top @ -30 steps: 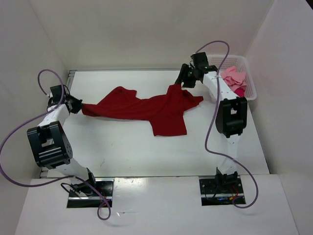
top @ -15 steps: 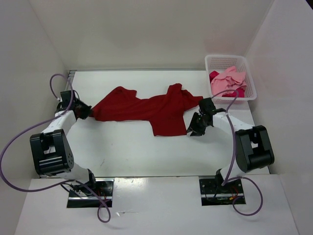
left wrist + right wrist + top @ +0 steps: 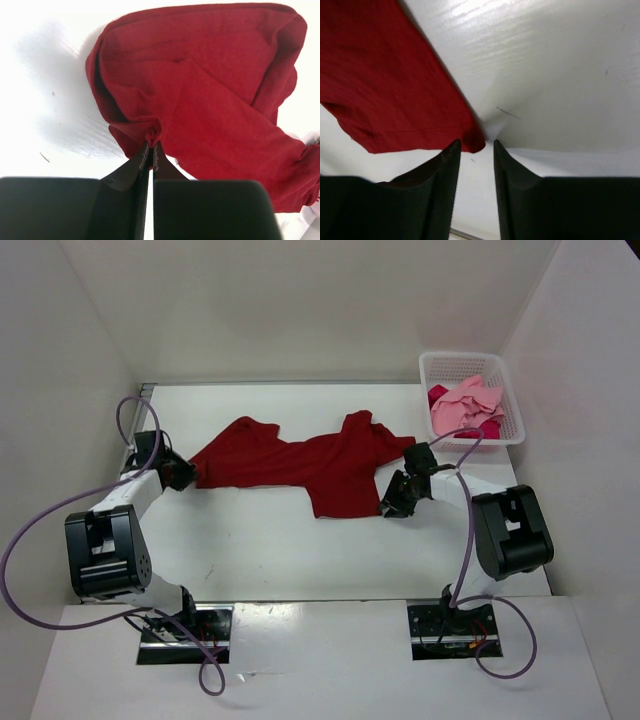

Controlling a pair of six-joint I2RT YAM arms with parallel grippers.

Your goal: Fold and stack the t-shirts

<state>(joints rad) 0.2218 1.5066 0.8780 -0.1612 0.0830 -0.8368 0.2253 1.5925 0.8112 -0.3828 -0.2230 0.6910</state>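
Note:
The dark red t-shirt (image 3: 300, 462) lies crumpled and stretched across the table's middle. My left gripper (image 3: 183, 476) is shut on a pinch of its left end (image 3: 152, 132). My right gripper (image 3: 393, 502) is open, low at the shirt's lower right corner (image 3: 470, 142), which lies just ahead of and between the fingertips. The light pink t-shirt (image 3: 468, 402) and the crimson-pink one (image 3: 440, 398) sit in the basket.
The white mesh basket (image 3: 515, 420) stands at the back right corner. White walls close in the table on the left, back and right. Bare table surface (image 3: 260, 550) lies in front of the shirt.
My right arm swung from the shirt's far right sleeve down to its lower right corner. My left gripper moved right with the shirt's end, slackening the cloth.

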